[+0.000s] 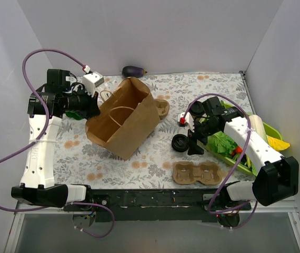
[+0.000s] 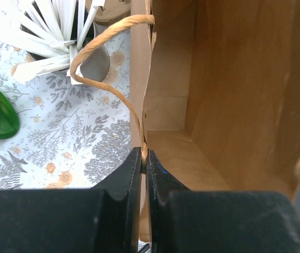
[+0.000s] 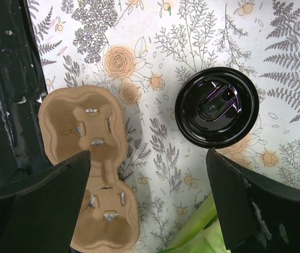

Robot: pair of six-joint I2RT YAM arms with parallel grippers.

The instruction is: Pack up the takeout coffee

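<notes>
A tan two-well cardboard carrier lies on the table against the far right side of the brown paper bag (image 1: 122, 120). My left gripper (image 1: 94, 106) is shut on the bag's left rim (image 2: 143, 154), next to the twine handle (image 2: 95, 52); the open bag looks empty inside (image 2: 218, 105). My right gripper (image 1: 193, 143) is open and empty (image 3: 149, 158), hovering between the black lid (image 3: 216, 106) and the other two-well cardboard carrier (image 3: 89, 163). The carrier by the bag shows partly at the top of the left wrist view.
The other carrier (image 1: 196, 173) lies near the front edge and the lid (image 1: 180, 143) left of the right gripper. A green tray of vegetables (image 1: 268, 129) fills the right side. A grey cup of white sticks (image 2: 95, 63) stands at the back left, an eggplant (image 1: 133, 70) by the back wall.
</notes>
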